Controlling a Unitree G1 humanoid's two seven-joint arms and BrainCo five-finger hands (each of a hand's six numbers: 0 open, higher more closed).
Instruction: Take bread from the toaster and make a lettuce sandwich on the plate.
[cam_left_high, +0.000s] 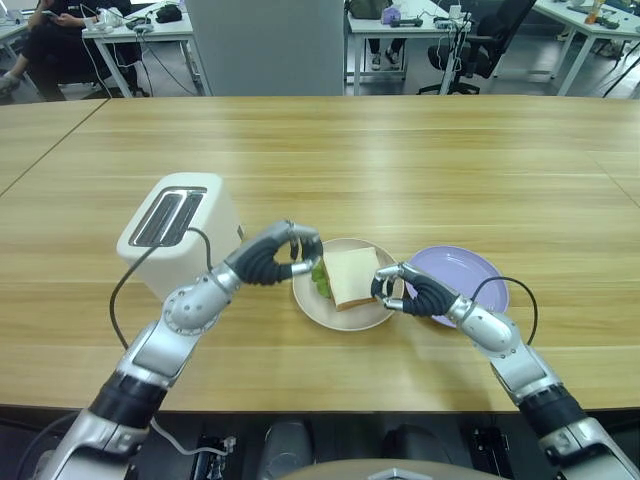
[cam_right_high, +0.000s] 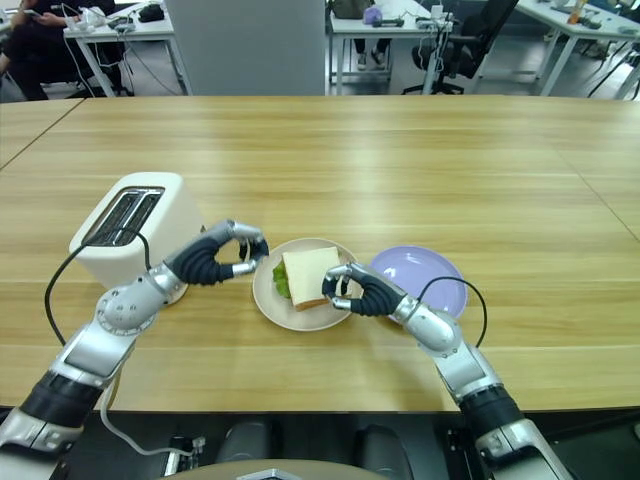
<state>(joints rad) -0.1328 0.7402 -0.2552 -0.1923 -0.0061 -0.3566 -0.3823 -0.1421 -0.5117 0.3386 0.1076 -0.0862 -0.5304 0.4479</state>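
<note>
A cream toaster (cam_left_high: 180, 235) stands on the wooden table at the left, and I see no bread in its top slots. To its right, a beige plate (cam_left_high: 372, 318) carries a sandwich: a bread slice (cam_left_high: 352, 277) on top, with green lettuce (cam_left_high: 321, 279) sticking out at its left side. My left hand (cam_left_high: 288, 252) hovers at the plate's left rim beside the lettuce, with its fingers curled on nothing. My right hand (cam_left_high: 398, 290) is at the plate's right rim, close to the bread's right corner. Its fingers are curled and hold nothing that I can see.
An empty purple plate (cam_left_high: 465, 270) lies just right of the beige plate, partly under my right forearm. The toaster's white cable (cam_left_high: 118, 290) runs toward the table's near edge. Desks and chairs stand in the room beyond the table.
</note>
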